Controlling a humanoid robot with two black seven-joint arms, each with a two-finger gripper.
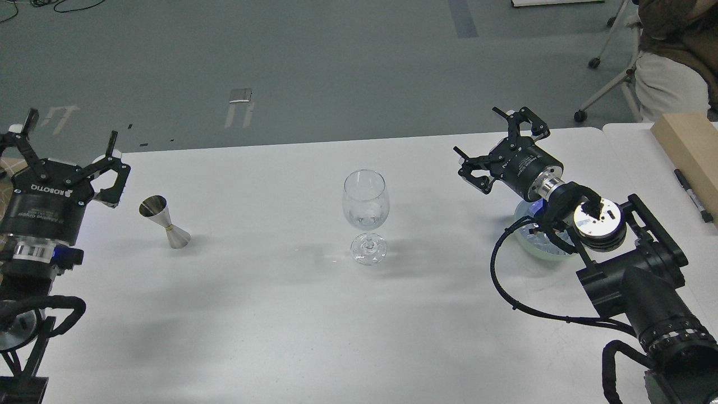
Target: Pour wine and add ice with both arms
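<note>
A clear wine glass stands upright at the middle of the white table, with something clear low in its bowl. A steel jigger stands to its left. My left gripper is raised at the table's far left edge, open and empty, left of the jigger. My right gripper hangs open and empty over the table's back right. Behind its wrist sits a pale bowl, mostly hidden by my right arm, with small clear ice cubes showing in it.
A cardboard box and a black marker lie on the adjoining table at the right. A seated person and a wheeled chair are behind it. A checked cushion shows at the left edge.
</note>
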